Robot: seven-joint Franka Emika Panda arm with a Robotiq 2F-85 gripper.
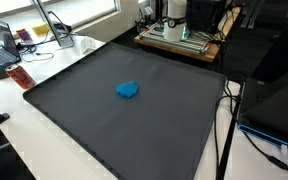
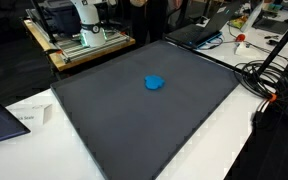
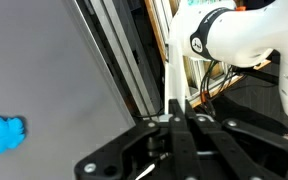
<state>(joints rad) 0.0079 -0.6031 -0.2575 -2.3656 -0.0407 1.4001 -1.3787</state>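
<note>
Well apart: blue object [image 3: 2, 133], jaws.

A small, bright blue lump [image 1: 128, 90] of soft, crumpled look is seen lying low on the dark grey mat [image 1: 94, 130], near the mat's middle and well apart from every edge. Its outline is irregular and rounded, and nothing is touching it. In the wrist view the blue lump [image 3: 2, 133] is shown close against the left edge, alone on the grey surface
</note>
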